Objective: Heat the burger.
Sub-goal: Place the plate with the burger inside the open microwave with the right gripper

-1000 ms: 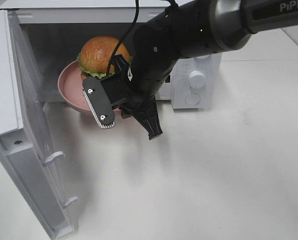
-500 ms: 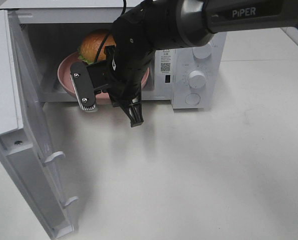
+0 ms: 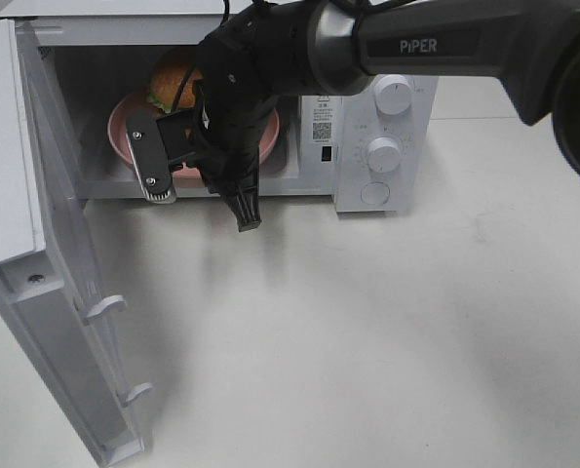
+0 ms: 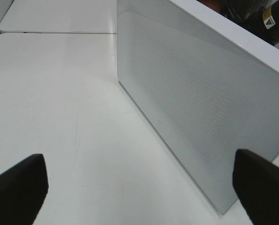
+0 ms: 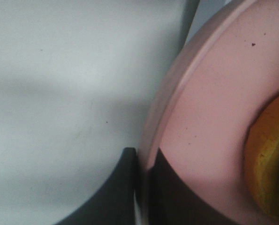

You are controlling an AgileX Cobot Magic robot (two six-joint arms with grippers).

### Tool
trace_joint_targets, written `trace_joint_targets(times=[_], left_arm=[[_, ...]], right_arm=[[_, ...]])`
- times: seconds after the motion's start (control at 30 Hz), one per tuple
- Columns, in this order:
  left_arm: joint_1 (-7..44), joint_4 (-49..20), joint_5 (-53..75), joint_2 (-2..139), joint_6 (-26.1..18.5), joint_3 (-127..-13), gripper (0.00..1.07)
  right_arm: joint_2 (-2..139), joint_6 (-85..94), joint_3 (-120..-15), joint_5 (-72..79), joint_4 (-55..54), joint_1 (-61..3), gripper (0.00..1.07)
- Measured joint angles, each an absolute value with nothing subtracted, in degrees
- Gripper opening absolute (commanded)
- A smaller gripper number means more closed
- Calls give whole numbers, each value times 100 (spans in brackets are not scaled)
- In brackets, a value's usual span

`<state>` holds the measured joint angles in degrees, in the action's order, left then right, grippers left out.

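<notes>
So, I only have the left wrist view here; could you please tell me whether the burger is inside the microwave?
Observer: Yes, the burger sits on a pink plate inside the microwave cavity.
Operator: Thank you. Is the right arm holding anything?
Observer: Yes. The right gripper is shut on the plate, its fingers pinching the rim.
Operator: And can the door be closed as things stand?
Observer: Probably not. The door is swung wide open, and the right arm reaches through the opening.
</notes>
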<state>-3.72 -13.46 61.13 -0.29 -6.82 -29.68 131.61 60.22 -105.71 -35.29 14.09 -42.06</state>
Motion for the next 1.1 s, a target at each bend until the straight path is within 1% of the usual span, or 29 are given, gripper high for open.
trace_joint_targets(times=[0.2,0.77,0.93,1.0,1.1], left_arm=[[-372,-1346,6113,-29,-682,-2968,100],[-372,-1301,6113,-29,-682,-2968,100],[-372,-1306,6113,-29,-682,-2968,100],[-372,-1301,6113,-29,-682,-2968,100],[-372,-1301,6113,-29,-682,-2968,100]], right_arm=[[13453,6010,-11058,-3552,1501,-4183,0],[13883,5999,-11671,-3575,1604,-3936,0],[13894,5999,-11700,-3570,1553,-3913,1],[13929,5999,-11711,-3564,1404,-3885,5],[13934,5999,-11711,-3564,1375,-3885,6]])
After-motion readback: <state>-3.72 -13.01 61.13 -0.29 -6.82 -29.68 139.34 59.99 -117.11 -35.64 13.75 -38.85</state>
